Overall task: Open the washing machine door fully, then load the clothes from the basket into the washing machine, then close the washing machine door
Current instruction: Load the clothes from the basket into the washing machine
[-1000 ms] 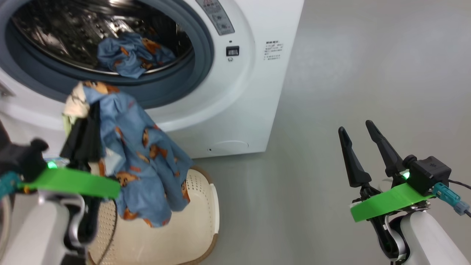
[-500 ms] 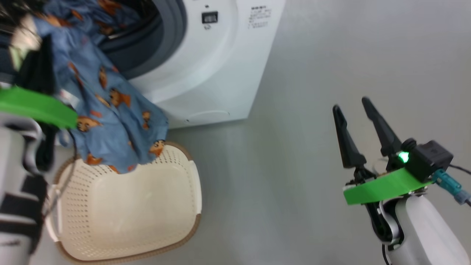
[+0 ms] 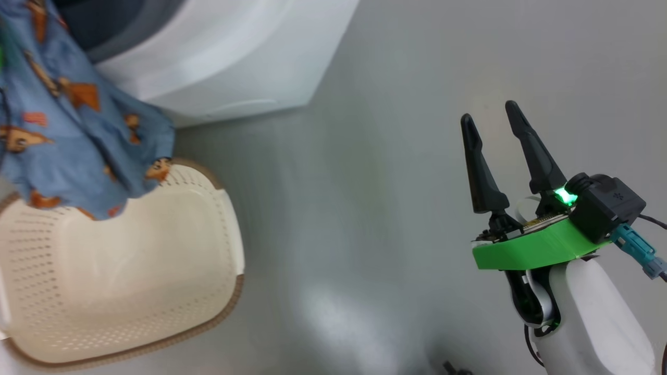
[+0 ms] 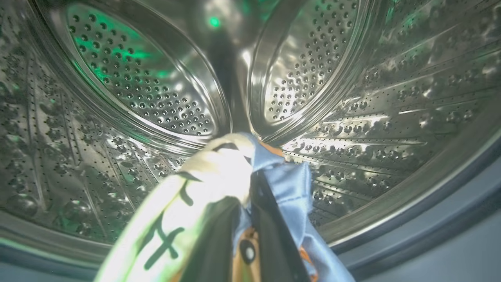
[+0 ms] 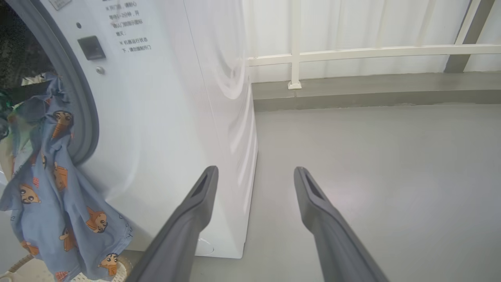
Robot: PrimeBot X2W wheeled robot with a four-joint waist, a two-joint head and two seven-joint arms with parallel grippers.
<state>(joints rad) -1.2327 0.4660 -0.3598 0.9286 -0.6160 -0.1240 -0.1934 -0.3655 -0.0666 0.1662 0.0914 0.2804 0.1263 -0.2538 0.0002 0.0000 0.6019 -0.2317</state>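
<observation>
chinese print [image 5: 129, 27] on washing machine [image 5: 176, 102]

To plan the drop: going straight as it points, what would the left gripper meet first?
Probably the wall of the steel drum, depth unclear; the left gripper, shut on the clothes, points into it.

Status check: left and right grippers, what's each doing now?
Left gripper: shut on the clothes.
Right gripper: open, holding nothing.

Washing machine [image 3: 219, 67] sitting at upper left of frame; clothes [image 3: 78, 151] hanging in front of it, overlapping basket [image 3: 229, 245] at lower left; right gripper [image 3: 488, 111] hovering at right, w/ floor [image 3: 359, 208] btwn.
</observation>
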